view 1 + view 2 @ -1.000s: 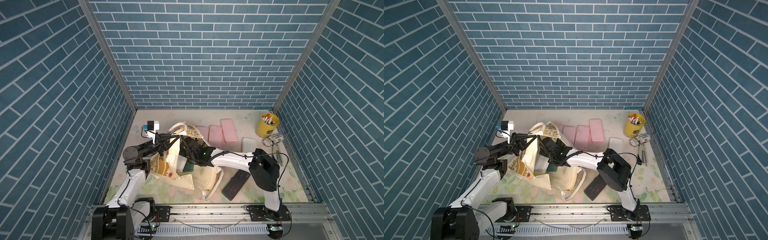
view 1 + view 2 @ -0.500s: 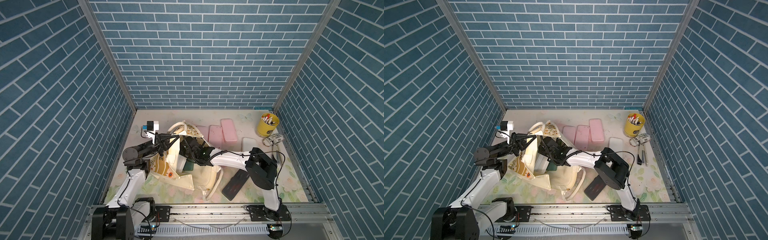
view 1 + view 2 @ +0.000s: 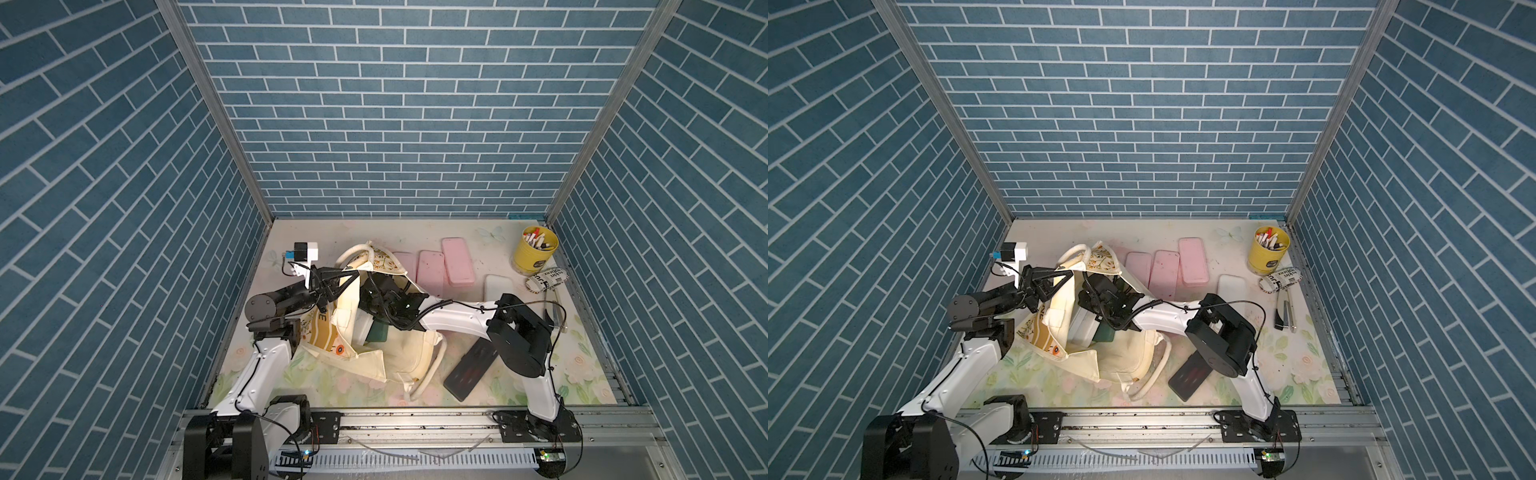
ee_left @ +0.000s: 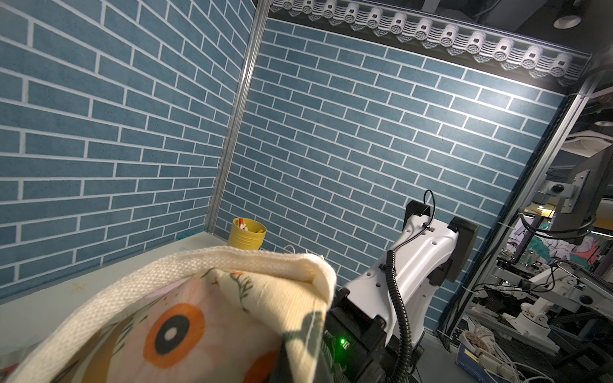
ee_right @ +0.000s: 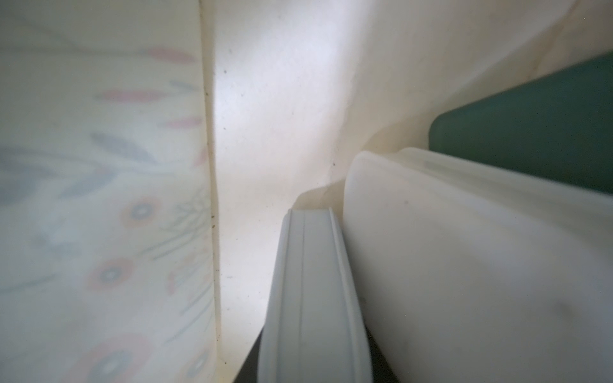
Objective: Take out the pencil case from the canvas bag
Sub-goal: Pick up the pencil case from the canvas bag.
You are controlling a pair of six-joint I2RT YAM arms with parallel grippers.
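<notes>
Our right arm (image 3: 453,320) had edged deeper into the canvas bag (image 3: 403,357); the right gripper was partly open, though we could not tell whether it was closing. The left gripper (image 3: 347,278) pinched the rim, holding the mouth open over the pencil case (image 5: 311,298) inside.

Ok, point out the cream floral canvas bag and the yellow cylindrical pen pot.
cream floral canvas bag (image 3: 409,357): a top view, lower panel.
yellow cylindrical pen pot (image 3: 528,253): a top view, outer wall.

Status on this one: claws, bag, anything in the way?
Left claw shut on canvas bag rim, mouth held open. Right claw deep inside, jaws partly open, can't tell if closing. White case and green case not out yet. No blocker seen.
</notes>
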